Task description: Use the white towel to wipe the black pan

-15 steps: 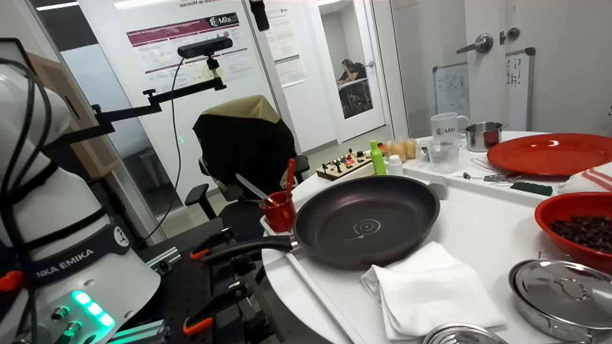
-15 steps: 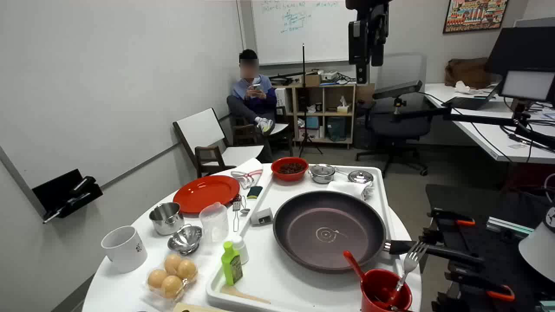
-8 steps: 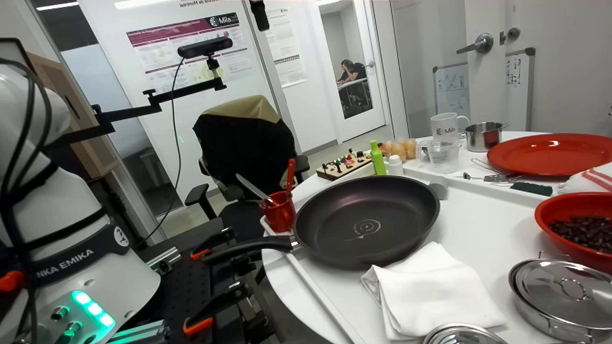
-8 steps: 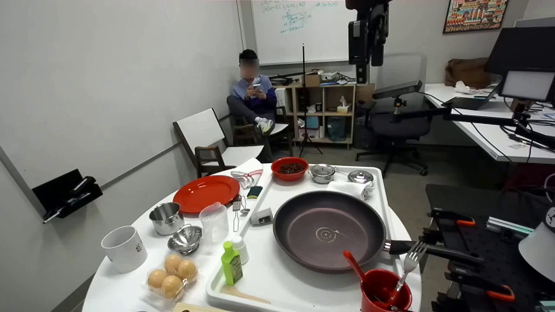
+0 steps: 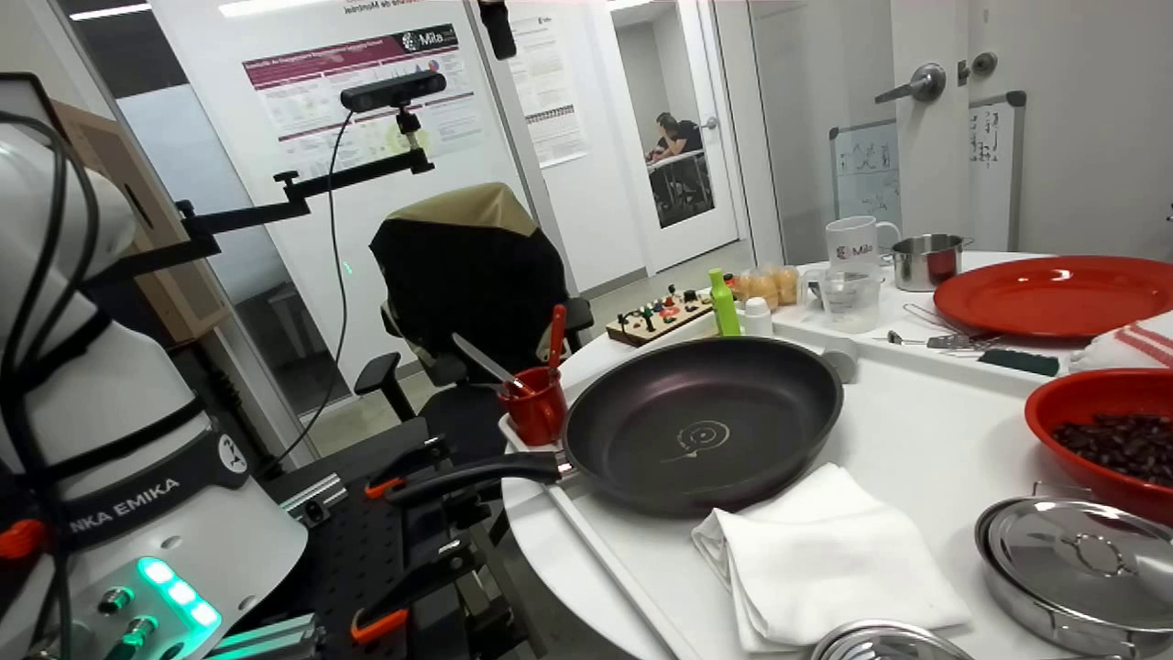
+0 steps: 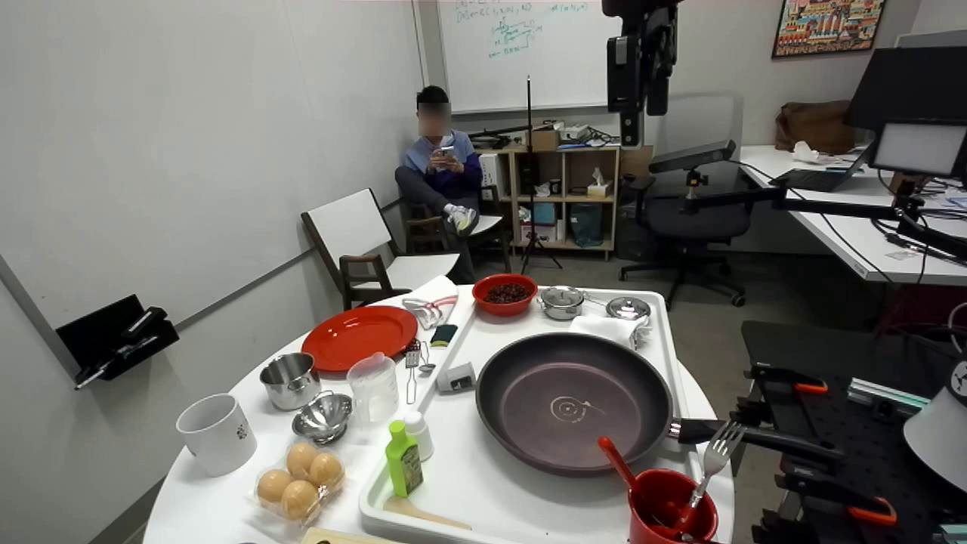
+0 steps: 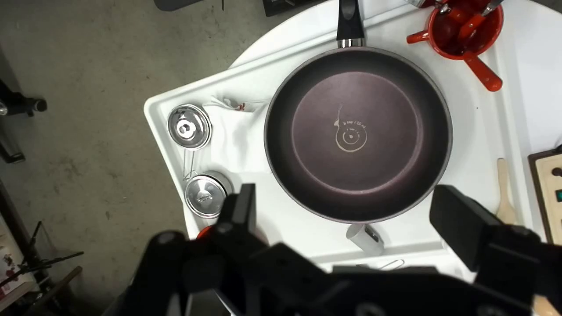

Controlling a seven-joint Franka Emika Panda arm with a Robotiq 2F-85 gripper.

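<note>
The black pan [image 5: 733, 394] lies on the white tray with its handle over the tray's edge; it also shows in an exterior view [image 6: 582, 423] and in the wrist view [image 7: 364, 166]. The white towel [image 5: 829, 568] lies folded on the tray against the pan's side. It also shows in an exterior view [image 6: 608, 328] and in the wrist view [image 7: 237, 140], where the pan's rim hides part of it. My gripper [image 7: 344, 193] is open and empty, high above the tray. Its fingers also show at the top of both exterior views [image 6: 641, 83] [image 5: 498, 29].
The white tray [image 6: 461, 483] also holds two lidded steel pots [image 7: 189, 127] [image 7: 205, 195], a red bowl of beans [image 6: 505, 296], a grey cup [image 7: 365, 239] and a red mug with utensils [image 6: 672, 499]. A green bottle [image 6: 404, 461], red plate [image 6: 359, 336] and red-striped cloth [image 5: 1136, 344] are nearby.
</note>
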